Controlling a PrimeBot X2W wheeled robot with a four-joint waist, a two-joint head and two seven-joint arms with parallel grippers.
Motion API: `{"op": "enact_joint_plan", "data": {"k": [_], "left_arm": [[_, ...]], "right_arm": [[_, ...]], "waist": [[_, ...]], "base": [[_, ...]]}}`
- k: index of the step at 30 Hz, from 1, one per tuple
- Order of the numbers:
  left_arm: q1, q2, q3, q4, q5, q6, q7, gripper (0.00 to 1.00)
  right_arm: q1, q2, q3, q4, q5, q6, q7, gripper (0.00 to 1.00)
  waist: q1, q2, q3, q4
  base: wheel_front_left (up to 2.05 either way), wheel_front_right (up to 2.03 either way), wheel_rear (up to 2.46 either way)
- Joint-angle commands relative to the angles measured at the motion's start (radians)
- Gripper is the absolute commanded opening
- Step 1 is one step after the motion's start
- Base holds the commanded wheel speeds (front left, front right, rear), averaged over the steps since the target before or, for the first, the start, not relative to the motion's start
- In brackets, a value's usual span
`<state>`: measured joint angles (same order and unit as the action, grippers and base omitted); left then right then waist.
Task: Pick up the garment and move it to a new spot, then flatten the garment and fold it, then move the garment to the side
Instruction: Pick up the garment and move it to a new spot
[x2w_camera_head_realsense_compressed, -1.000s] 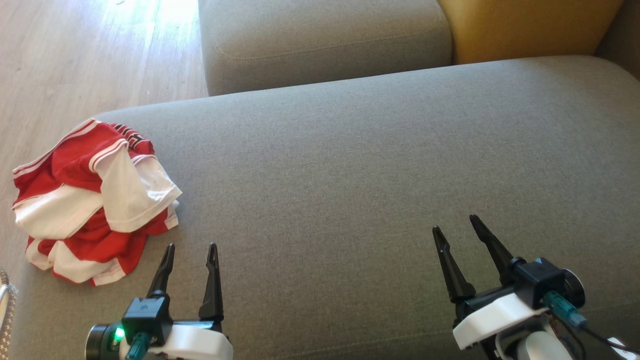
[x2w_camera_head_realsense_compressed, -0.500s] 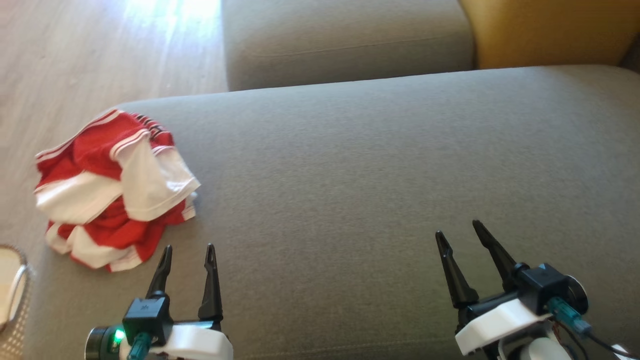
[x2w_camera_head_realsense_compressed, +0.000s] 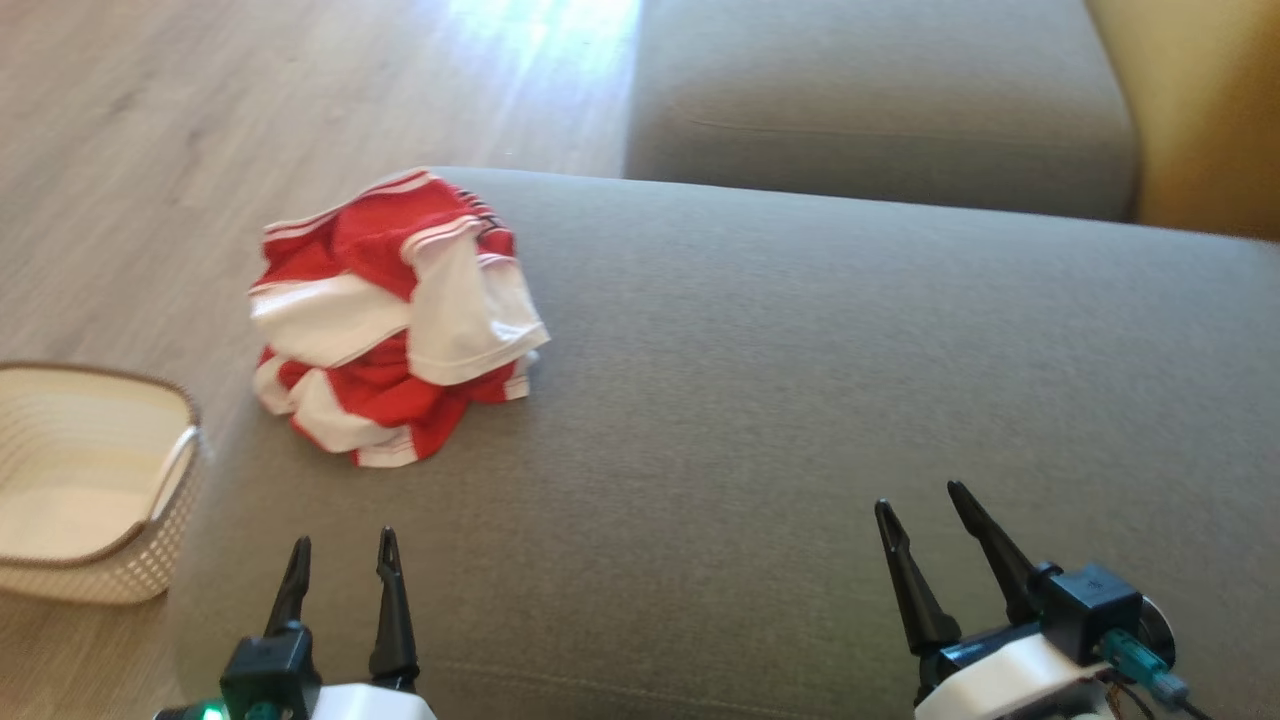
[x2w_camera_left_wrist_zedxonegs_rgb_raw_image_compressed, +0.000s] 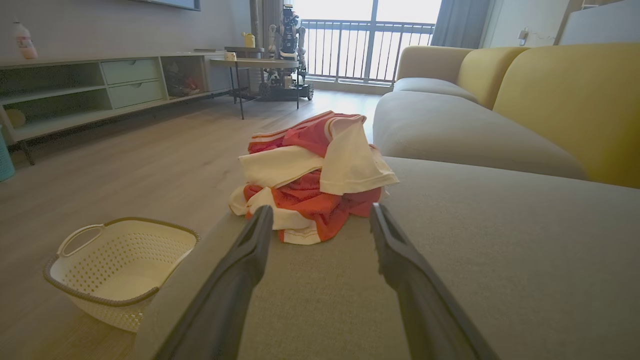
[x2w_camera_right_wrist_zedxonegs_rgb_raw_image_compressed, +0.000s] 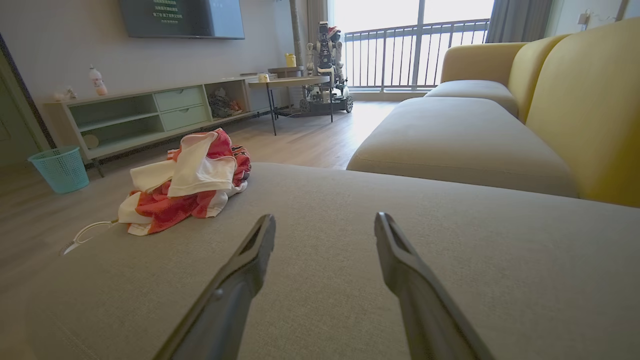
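A grey sofa seat is seen across most of the head view, with wood floor at its left. The garment, a crumpled red-and-white heap, is found on the seat's far left corner, close to the floor-side edge. No clear long axis can be made out, as the heap is bunched roughly round. A cream basket is seen on the floor just beside the seat's left edge, nearer than the garment. The left jaws are held apart and empty at the lower left, low over the seat. From them the garment lies ahead and slightly right, near but not touched, and in the left wrist view it is framed almost squarely between the two tips. The right jaws are likewise held apart and empty at the lower right, well apart from the garment, which lies far to their left. The left arm is judged the nearer one for the pick. Light lines of text are shown on the TV, too small to be read. No brand or lettering can be read on the garment.
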<state>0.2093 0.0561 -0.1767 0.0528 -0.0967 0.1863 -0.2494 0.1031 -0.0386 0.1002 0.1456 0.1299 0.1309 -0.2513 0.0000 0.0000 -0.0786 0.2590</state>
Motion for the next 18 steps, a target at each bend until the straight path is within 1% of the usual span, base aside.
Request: {"op": "enact_joint_plan", "data": {"k": [1,5,8,10,12,14,18], "left_arm": [[-0.038,-0.006,0.036,-0.040,0.008,0.006,-0.012,1.00],[-0.022,-0.006,0.049,-0.047,0.006,0.016,-0.012,1.00],[-0.014,-0.006,0.071,-0.054,0.003,0.023,-0.012,1.00],[-0.023,-0.006,0.086,-0.059,-0.008,0.018,-0.012,1.00],[-0.064,-0.006,0.108,-0.068,-0.019,-0.005,-0.012,1.00],[-0.125,-0.005,0.114,-0.096,-0.007,-0.028,-0.012,1.00],[-0.309,0.020,0.119,-0.123,0.008,-0.080,-0.012,1.00]], "right_arm": [[-0.017,-0.012,0.020,-0.028,0.006,0.000,-0.010,1.00],[-0.007,-0.012,0.024,-0.024,0.014,0.000,-0.010,1.00],[-0.003,-0.012,0.027,-0.022,0.018,0.000,-0.010,1.00],[-0.002,-0.012,0.021,-0.017,0.020,0.000,-0.010,1.00],[-0.002,-0.012,0.011,-0.011,0.019,0.000,-0.010,1.00],[-0.004,-0.012,-0.001,-0.009,0.015,0.000,-0.010,1.00],[-0.026,-0.012,-0.026,-0.016,-0.004,0.000,-0.010,1.00]], "waist": [[0.0000,0.0000,-0.009,0.041],[0.0000,0.0000,-0.004,0.074],[0.0000,0.0000,0.005,0.077],[0.0000,0.0000,0.015,0.074],[0.0000,0.0000,0.029,0.069],[0.0000,0.0000,0.054,0.056],[0.0000,0.0000,0.123,0.020]], "base": [[0.00,0.00,0.00],[0.00,0.00,0.00],[0.00,0.00,0.00],[0.00,0.00,0.00],[0.00,0.00,0.00],[0.00,0.00,0.00],[0.00,0.00,0.00]]}}
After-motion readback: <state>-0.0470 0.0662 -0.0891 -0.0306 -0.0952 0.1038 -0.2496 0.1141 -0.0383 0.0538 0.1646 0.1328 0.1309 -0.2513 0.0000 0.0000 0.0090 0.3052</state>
